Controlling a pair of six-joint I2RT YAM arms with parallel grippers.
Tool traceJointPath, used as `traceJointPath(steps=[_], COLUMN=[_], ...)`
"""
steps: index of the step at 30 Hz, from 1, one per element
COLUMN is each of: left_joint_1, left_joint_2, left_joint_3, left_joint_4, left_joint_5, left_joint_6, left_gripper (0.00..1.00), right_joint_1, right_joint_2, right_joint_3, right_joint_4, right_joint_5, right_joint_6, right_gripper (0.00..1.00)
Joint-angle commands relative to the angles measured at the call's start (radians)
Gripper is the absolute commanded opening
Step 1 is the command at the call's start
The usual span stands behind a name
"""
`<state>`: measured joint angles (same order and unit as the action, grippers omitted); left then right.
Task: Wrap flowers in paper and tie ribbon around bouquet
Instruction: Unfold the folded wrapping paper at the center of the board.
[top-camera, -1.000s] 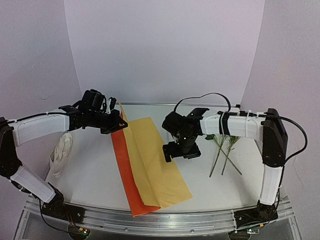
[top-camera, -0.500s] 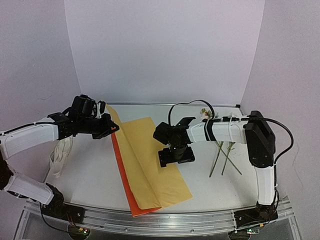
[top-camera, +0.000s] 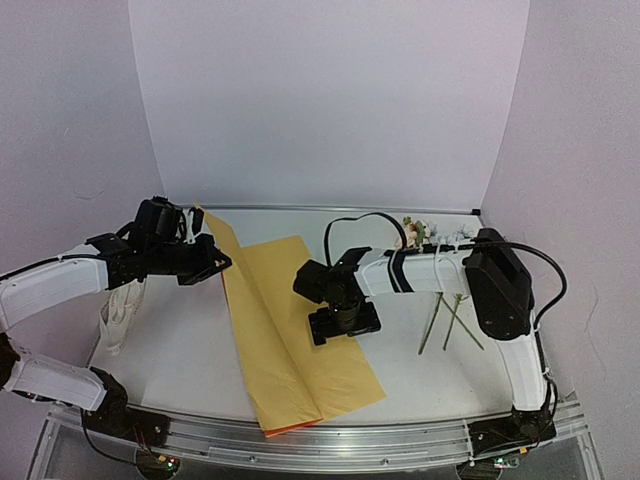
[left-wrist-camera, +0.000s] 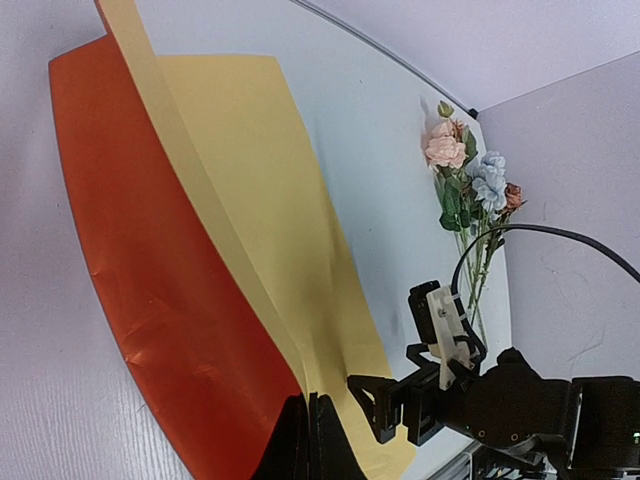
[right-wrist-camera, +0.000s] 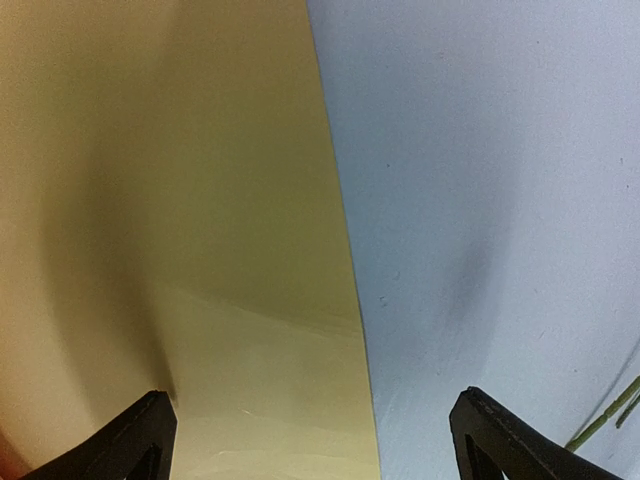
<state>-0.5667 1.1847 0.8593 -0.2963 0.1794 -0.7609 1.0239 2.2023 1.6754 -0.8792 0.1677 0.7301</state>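
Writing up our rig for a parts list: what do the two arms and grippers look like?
The left arm and right arm have white links joined by black joint housings. The left gripper and right gripper are black with dark tapered jaws. A black cable loops over the right arm.

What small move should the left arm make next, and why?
Probably swing the held edge of the paper left and down to spread it flat. The left gripper is shut on a raised flap, orange underside showing, while the rest lies yellow side up. The open right gripper hovers at its right edge, and the flowers lie off the paper.
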Motion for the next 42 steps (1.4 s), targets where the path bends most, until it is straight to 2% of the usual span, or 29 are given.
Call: traceJointPath(steps=[1,3,7,13,17,31,33,37,42], left_joint_1=[0.001,0.000,0.000,0.000,0.000,0.000,-0.001,0.000,0.001], left_joint_2=[-0.031,-0.035,-0.038,-0.036,-0.029,-0.007,-0.003,0.003,0.010], left_joint_3=[-0.004,-0.007,-0.008,-0.011,-0.012,0.003,0.006,0.008,0.007], left_joint_4=[0.003,0.001,-0.009,-0.005,-0.001,-0.011,-0.012,-0.014,-0.013], left_joint_5=[-0.018,-0.021,-0.021,-0.020,-0.017,-0.036,-0.040,-0.041,-0.040], left_joint_6=[-0.001,0.000,0.004,0.005,0.003,-0.014,-0.012,-0.014,-0.013], left_gripper=[0.00,0.00,0.00,0.00,0.00,0.00,0.00,0.00,0.00], right_joint_1=[0.018,0.018,0.018,-0.007,-0.015,-0.016,-0.015,-0.016,-0.015], right_joint_2=[0.031,0.045,0.058,0.021,-0.003,-0.009,-0.015,-0.052,-0.042], right_joint_3=[0.049,0.045,0.026,-0.116,-0.188,-0.210,-0.210,-0.199,-0.171], right_joint_4=[-0.028,-0.030,-0.009,0.175,0.238,0.249,0.248,0.219,0.181], right_joint_5=[0.029,0.028,-0.010,-0.106,-0.125,-0.108,-0.092,-0.032,-0.019], right_joint_6=[0.023,0.022,0.032,0.086,0.105,0.119,0.111,0.070,0.055], right_gripper=[0.98,0.97,0.90,0.76,0.73,0.36,0.42,0.61,0.63])
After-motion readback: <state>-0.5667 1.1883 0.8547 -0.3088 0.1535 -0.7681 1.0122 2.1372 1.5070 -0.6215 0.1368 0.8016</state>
